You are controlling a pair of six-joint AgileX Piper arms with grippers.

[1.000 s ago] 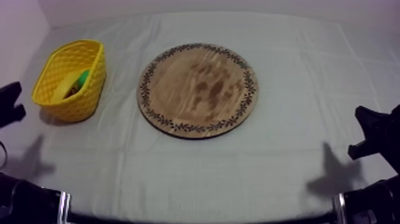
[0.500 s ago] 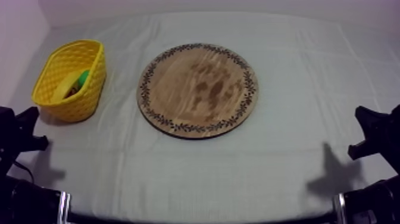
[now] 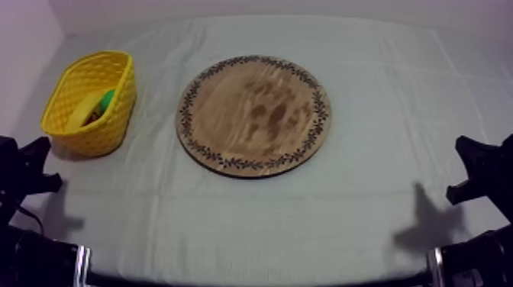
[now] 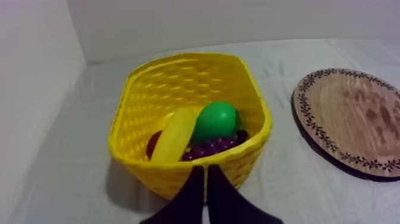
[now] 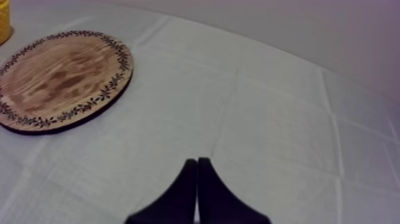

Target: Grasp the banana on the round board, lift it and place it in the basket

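The banana [image 4: 174, 136] lies inside the yellow basket [image 4: 241, 164], leaning against a green pear [image 4: 215, 121]. In the top view the banana [image 3: 82, 111] shows in the basket [image 3: 107, 131] at the far left of the table. The round wooden board [image 3: 254, 114] sits in the middle with nothing on it. My left gripper [image 4: 206, 174] is shut on nothing, a narrow wedge just in front of the basket's near wall. It hovers above the table at the left edge [image 3: 44, 164]. My right gripper [image 5: 196, 164] is shut, hovering above the table at the right edge [image 3: 464, 169], apart from the board [image 5: 59, 77].
A bunch of grapes [image 4: 209, 146] and a small red fruit [image 4: 153, 145] also lie in the basket. The board [image 4: 357, 122] is to the basket's right. A pale wall stands close behind and left of the basket. Bare cloth runs along the table's front.
My left gripper has moved down and then held still. The right arm has not moved.
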